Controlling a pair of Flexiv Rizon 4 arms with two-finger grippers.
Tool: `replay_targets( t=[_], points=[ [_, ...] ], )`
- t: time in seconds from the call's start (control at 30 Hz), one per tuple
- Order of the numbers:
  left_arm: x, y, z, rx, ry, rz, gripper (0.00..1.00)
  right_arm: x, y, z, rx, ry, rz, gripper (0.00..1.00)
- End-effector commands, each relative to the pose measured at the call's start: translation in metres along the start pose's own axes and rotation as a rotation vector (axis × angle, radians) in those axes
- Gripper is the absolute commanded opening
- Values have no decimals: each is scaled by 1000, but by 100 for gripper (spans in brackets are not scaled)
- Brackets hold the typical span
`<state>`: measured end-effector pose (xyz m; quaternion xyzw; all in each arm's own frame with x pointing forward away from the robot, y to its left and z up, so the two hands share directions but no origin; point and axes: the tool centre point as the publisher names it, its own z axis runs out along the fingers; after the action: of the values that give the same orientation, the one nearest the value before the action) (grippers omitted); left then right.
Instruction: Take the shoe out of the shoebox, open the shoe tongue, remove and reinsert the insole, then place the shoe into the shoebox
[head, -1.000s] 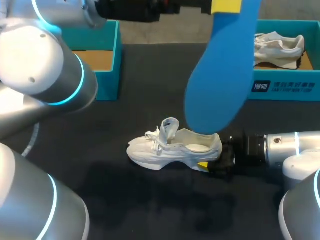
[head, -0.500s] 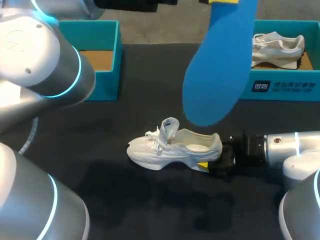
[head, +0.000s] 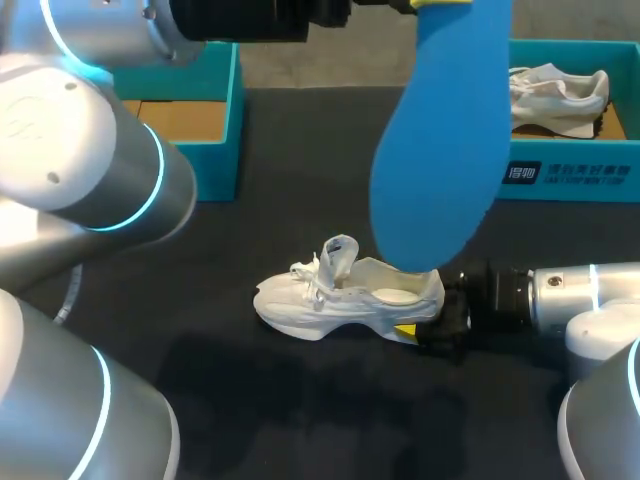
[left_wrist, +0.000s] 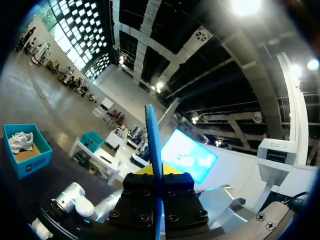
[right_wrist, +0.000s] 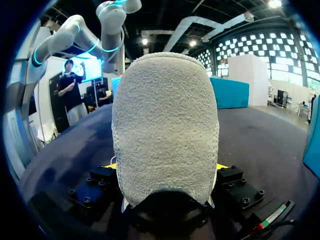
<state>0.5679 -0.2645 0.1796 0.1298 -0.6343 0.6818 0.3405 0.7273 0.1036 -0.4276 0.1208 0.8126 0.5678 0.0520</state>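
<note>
Insole held aloft over the steadied shoe, reinsertion not yet begun
The left gripper (left_wrist: 157, 182) was closed tight on the blue insole (head: 435, 140), hung broad end down above the white shoe (head: 345, 295) on the table, whose heel was pinched by the right gripper (head: 425, 325); it was judged that the broad end should be steered beneath the raised tongue (head: 340, 255), then pressed flat

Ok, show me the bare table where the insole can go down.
Bare table between the left shoebox and the shoe, and on the shoe's near side. Crowded at its heel, held by the right gripper.
</note>
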Motion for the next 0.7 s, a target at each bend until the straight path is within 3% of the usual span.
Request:
replay_targets(
  t=[0.03,0.6,0.63,0.67,0.7],
  points=[
    [3,0,-4,-8,-9,-18,0,1,0,1,1,-2,0,0],
    [3,0,-4,-8,-9,-18,0,0,0,2,11,6,6,0],
    [3,0,-4,-8,-9,-18,0,0,0,2,13,6,8,4],
    [3,0,-4,-8,-9,-18,0,1,0,2,15,11,11,41],
    [3,0,-4,-8,-9,-18,0,1,0,2,20,12,13,93]
  ],
)
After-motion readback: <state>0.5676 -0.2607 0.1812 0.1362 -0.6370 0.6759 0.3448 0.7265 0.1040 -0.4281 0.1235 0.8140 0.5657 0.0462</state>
